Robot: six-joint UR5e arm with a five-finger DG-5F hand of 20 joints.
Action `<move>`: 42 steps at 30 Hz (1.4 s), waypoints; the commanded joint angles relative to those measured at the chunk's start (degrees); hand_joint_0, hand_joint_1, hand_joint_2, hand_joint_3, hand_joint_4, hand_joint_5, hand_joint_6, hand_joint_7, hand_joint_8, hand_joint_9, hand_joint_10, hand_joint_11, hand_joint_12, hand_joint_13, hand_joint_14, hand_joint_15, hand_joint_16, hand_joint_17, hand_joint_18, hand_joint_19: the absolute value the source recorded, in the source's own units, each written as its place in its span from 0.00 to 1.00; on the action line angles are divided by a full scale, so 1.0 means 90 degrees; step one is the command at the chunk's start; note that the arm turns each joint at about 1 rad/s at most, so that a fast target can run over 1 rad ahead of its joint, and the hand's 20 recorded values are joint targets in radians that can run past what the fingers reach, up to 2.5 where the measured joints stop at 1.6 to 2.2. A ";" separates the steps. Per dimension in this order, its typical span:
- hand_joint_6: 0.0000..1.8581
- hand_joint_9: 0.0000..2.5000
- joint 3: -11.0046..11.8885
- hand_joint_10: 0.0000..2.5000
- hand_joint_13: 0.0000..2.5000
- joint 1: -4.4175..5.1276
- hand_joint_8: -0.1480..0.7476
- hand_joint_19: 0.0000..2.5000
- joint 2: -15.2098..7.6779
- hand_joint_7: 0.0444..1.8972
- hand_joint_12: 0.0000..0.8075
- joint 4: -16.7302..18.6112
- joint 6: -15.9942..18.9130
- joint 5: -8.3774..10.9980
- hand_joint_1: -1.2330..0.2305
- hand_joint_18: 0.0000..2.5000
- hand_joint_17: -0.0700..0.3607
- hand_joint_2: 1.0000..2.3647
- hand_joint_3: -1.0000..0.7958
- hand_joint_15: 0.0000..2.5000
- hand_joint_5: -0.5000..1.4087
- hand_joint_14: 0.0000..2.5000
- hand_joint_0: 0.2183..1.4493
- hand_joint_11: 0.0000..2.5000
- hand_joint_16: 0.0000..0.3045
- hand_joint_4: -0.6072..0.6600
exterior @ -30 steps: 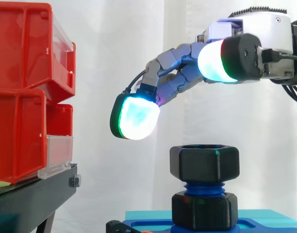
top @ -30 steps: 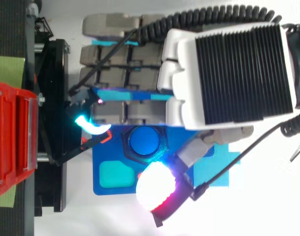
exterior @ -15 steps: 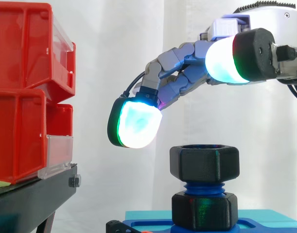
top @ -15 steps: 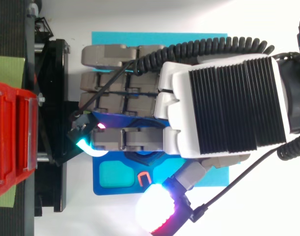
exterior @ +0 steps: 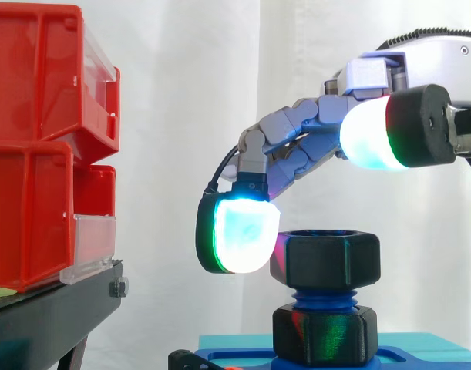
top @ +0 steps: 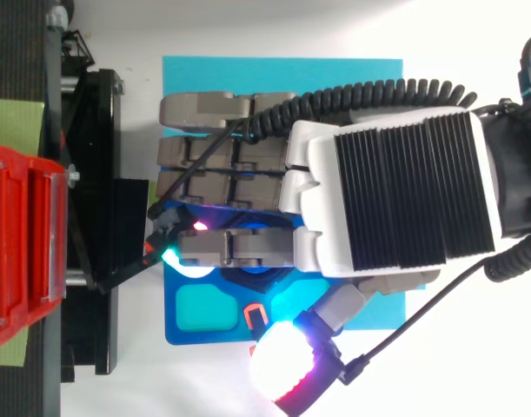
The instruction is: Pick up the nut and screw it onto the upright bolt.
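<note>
The black hex nut (exterior: pixel 324 260) sits atop the upright blue bolt (exterior: pixel 322 298). It looks light, rigid and plastic, best pinched across opposite flat faces. Above the bolt, the hand (top: pixel 395 191) hangs unclenched, holding nothing, with one fingertip (exterior: pixel 243 235) just beside the nut.

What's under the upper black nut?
Under the upper nut, blue bolt threads, then a second black nut on the blue base. The bolt's shank inside both nuts is covered.

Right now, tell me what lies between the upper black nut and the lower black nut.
Only the blue bolt, its threads bare, lies between the upper nut and the lower nut. The side view shows it.
</note>
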 commanded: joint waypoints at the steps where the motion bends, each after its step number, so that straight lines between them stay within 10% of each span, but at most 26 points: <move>1: 0.27 0.22 -0.0009 0.00 0.21 -0.0017 0.45 0.00 -0.0001 0.58 0.36 -0.0007 0.0008 -0.0013 0.76 0.06 0.31 0.00 0.28 0.00 0.21 0.00 0.25 0.00 0.09 0.69; 16: 0.27 0.26 -0.0009 0.00 0.23 -0.0135 0.47 0.00 -0.0001 0.78 0.34 -0.0047 -0.0022 -0.0071 0.74 0.08 0.29 0.00 0.28 0.00 0.24 0.00 0.26 0.00 0.08 0.62; 42: 0.40 0.39 0.0236 0.00 0.31 -0.0603 0.47 0.00 -0.0001 0.55 0.27 -0.0232 -0.0324 -0.0560 0.73 0.17 0.25 0.00 0.28 0.00 0.25 0.00 0.27 0.00 0.05 0.61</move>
